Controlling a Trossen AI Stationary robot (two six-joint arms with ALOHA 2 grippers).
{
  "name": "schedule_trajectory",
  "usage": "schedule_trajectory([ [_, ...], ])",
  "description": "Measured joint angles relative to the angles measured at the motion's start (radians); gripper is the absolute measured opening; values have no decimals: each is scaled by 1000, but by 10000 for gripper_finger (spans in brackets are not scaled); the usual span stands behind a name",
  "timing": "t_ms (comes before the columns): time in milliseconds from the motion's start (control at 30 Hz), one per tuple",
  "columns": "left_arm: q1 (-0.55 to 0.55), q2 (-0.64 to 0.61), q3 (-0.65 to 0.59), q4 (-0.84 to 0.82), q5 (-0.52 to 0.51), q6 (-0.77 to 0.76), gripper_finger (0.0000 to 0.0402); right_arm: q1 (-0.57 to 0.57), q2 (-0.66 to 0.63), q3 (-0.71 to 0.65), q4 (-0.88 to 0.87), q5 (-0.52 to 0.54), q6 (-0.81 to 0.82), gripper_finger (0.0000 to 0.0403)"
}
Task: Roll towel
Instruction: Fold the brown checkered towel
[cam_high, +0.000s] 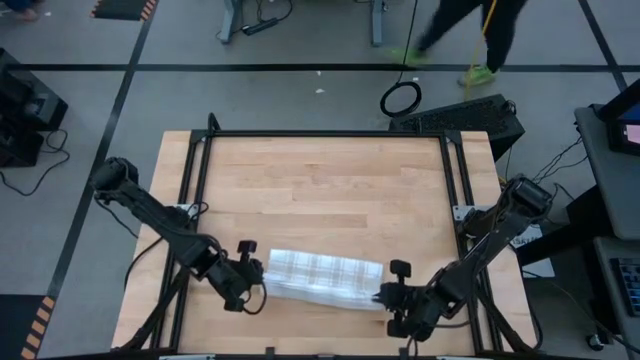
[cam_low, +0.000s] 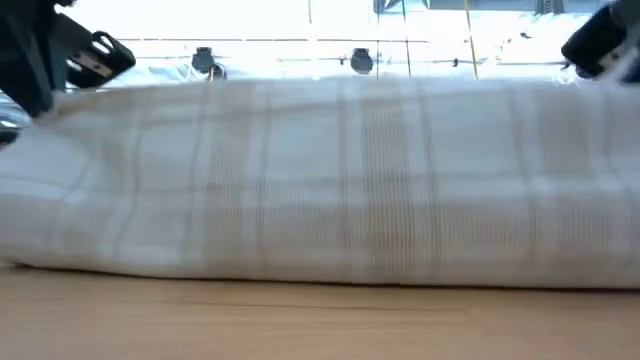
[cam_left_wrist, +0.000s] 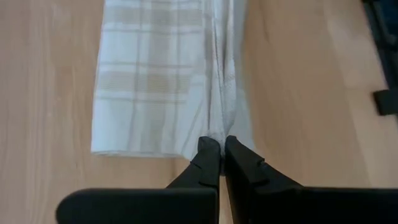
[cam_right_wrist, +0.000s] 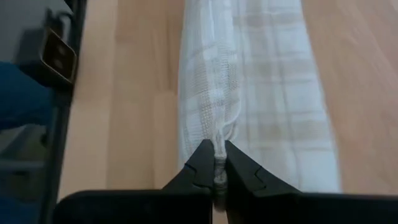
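One towel (cam_high: 322, 276); two pinching grippers (cam_left_wrist: 221, 149) (cam_right_wrist: 215, 157)

The towel (cam_high: 322, 276) is held up at both ends over the table (cam_high: 320, 180), near the front edge, running crosswise as a long narrow bundle between the two arms. The left gripper (cam_high: 254, 287) sits at the towel's left end, fingers pinched together on a fold of cloth at that end (cam_left_wrist: 219, 163). The right gripper (cam_high: 386, 298) sits at the towel's right end, likewise pinched on a gathered fold there (cam_right_wrist: 216, 165). Both arms reach in from the table's outer sides toward its front centre. The table area behind the towel is bare wood. A person (cam_high: 470, 35) is on the floor well behind the table, toward the right.
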Motion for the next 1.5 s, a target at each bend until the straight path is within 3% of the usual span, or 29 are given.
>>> schedule_trajectory([
  [333, 63, 1, -64, 118, 37, -22, 8, 11, 99, 0, 1, -11, 239, 4],
  [533, 56, -10, -66, 112, 53, 23, 8, 12, 86, 0, 7, 86, 215, 4],
  [733, -12, -47, -60, 124, 80, -44, 8, 26, 57, 0, 25, 82, 251, 4],
  [1000, -173, -53, -25, 266, 102, -123, 8, 96, 29, 0, 335, -3, 198, 4],
  [1100, -206, -53, -3, 279, 66, -106, 8, 114, 26, 2, 431, -32, 171, 4],
  [1267, -211, -46, 1, 203, -25, -115, 8, 106, 26, 2, 349, -10, 209, 4],
  [1500, -190, 12, 1, 106, -35, -158, 8, 59, 32, 2, 184, -10, 316, 4],
])
